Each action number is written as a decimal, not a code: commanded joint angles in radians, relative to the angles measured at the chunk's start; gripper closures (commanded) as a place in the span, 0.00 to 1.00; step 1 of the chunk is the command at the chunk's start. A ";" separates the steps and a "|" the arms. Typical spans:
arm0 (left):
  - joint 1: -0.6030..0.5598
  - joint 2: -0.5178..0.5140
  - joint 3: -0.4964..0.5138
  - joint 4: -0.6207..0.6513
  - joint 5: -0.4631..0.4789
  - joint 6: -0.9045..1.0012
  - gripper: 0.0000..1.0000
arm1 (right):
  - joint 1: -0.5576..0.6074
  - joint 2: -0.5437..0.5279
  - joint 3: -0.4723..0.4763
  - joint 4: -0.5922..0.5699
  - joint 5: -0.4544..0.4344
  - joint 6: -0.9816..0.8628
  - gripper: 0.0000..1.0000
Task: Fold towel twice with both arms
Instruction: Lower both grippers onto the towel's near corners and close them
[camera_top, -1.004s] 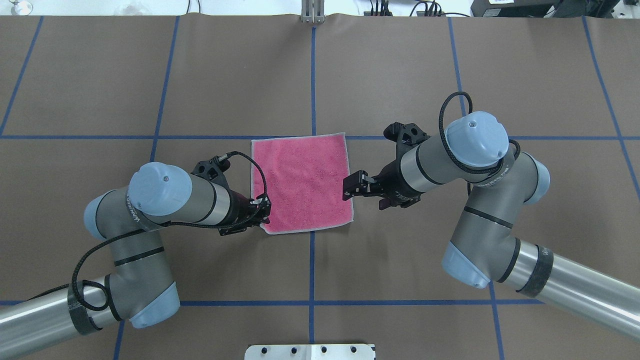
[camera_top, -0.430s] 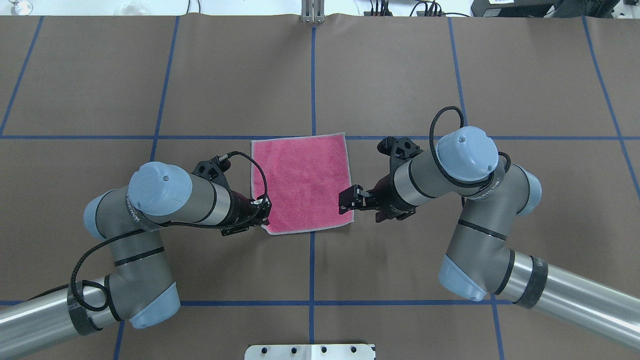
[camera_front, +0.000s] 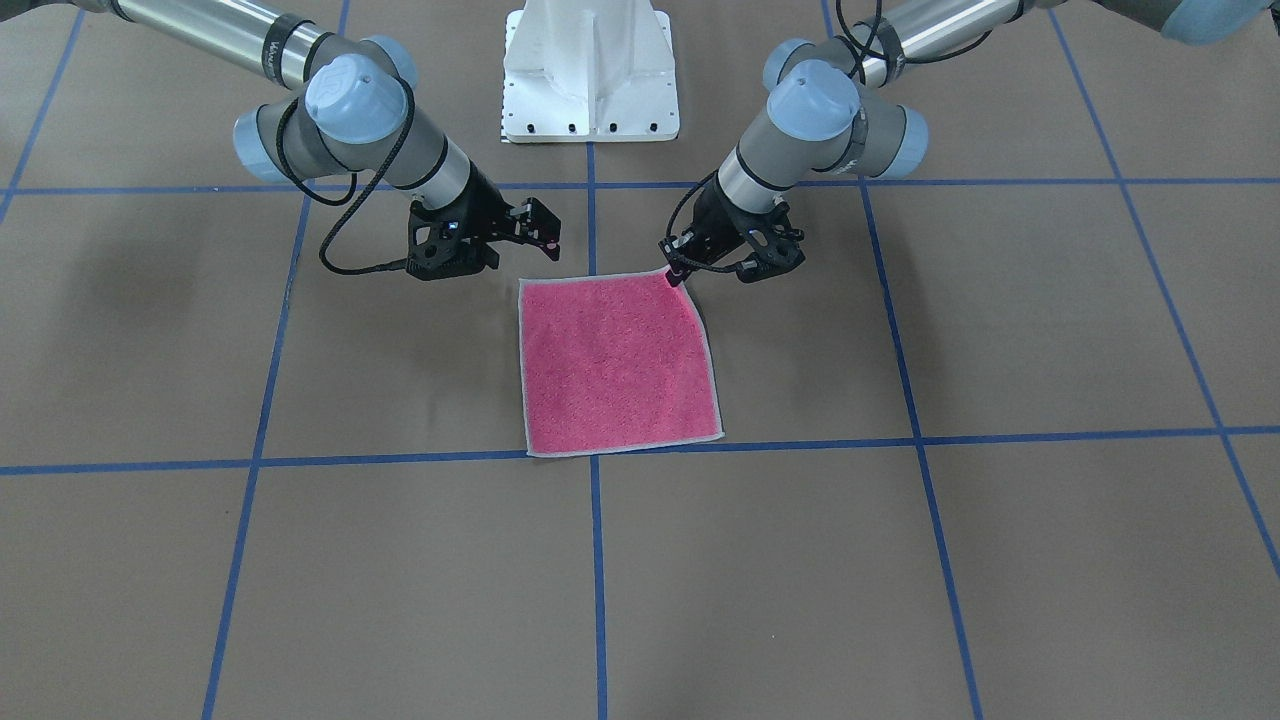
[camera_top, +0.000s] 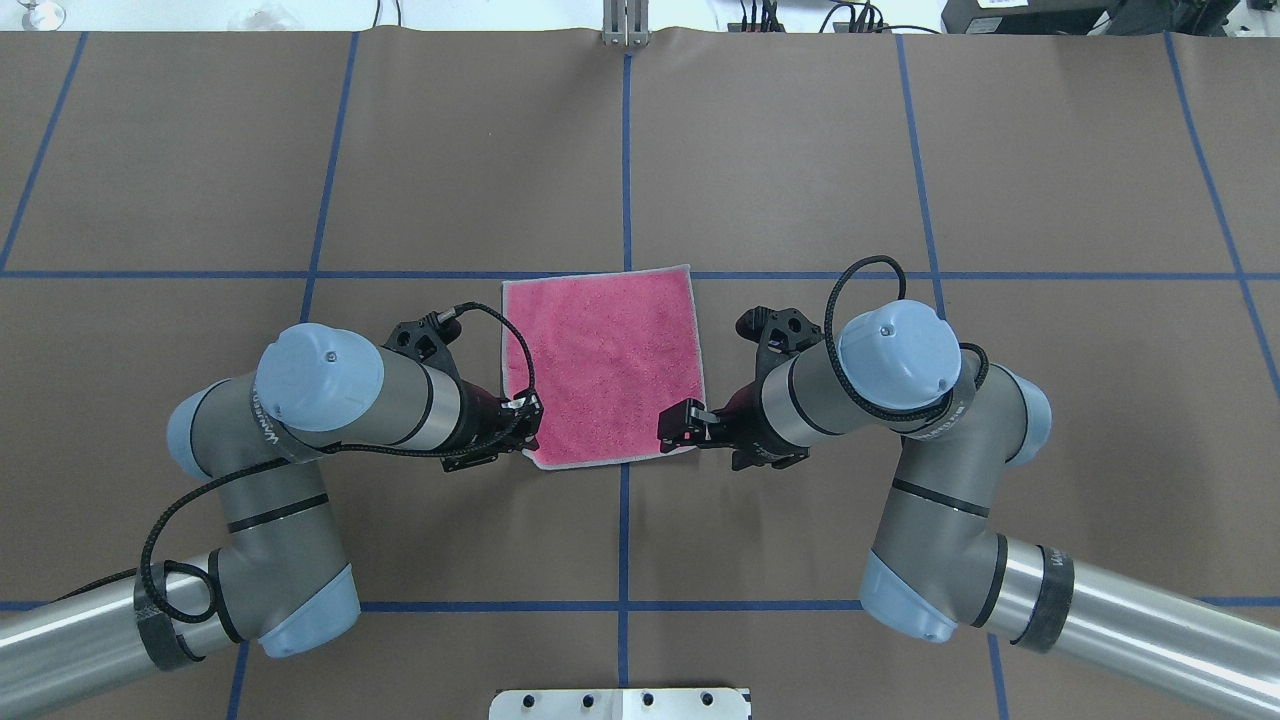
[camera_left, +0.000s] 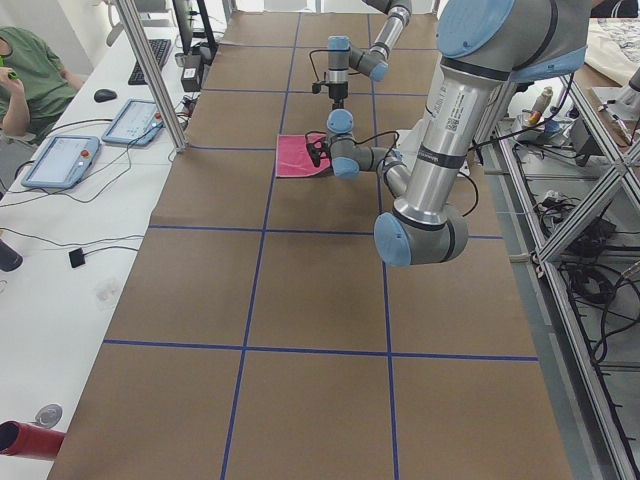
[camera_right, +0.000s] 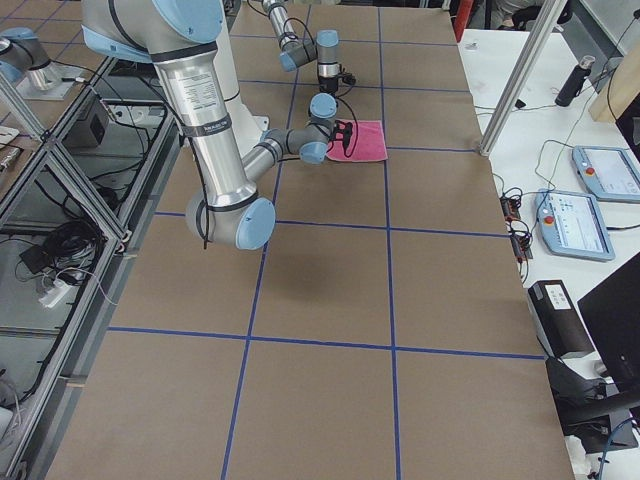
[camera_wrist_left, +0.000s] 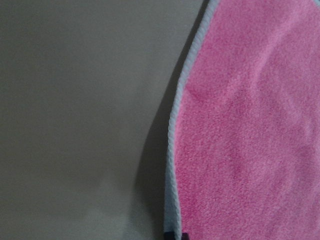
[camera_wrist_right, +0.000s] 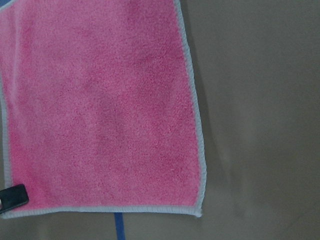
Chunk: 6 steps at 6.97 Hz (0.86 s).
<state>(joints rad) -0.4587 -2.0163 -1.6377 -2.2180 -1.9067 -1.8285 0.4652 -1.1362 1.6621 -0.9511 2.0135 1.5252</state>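
One towel (camera_top: 600, 365) lay spread flat, pink side up with its pale hem showing all round, in the middle of the table (camera_top: 800, 150). It lay across the centre tape line (camera_top: 625, 150), and its far edge ran along a cross line.

Two arms reached in at the towel's near edge, one gripper each. The left gripper (camera_top: 528, 412) was at the near left corner. Its fingers were closed, pinching the hem. In the left wrist view that edge cast a shadow on the table, so it was lifted a little there. The right gripper (camera_top: 683, 427) sat over the near right corner with its fingers spread apart and nothing between them. In the front view it hung above the cloth, apart from it, and the right wrist view showed one fingertip (camera_wrist_right: 12, 197) at the near left corner.

From overhead, the black cable (camera_top: 520, 345) of the left arm (camera_top: 320, 390) looped across the towel's left edge. The right gripper hid the near right corner, with the right arm (camera_top: 890, 370) bent behind it.

One white pedestal (camera_front: 590, 70) stood at the robot's side of the table. On the bench beyond the far side lay two tablets (camera_left: 60, 160), and a person (camera_left: 30, 75) in a green top sat at its end.
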 joint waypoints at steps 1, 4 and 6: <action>0.000 0.001 0.001 -0.003 0.002 0.000 1.00 | -0.005 0.003 -0.013 -0.002 -0.012 0.006 0.15; 0.000 0.008 -0.001 -0.003 0.002 0.000 1.00 | -0.003 0.007 -0.022 -0.005 -0.022 0.006 0.19; 0.000 0.005 -0.002 -0.003 0.002 0.000 1.00 | 0.006 0.022 -0.039 -0.006 -0.035 0.006 0.19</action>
<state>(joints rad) -0.4587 -2.0096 -1.6390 -2.2212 -1.9052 -1.8285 0.4665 -1.1243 1.6333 -0.9558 1.9844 1.5309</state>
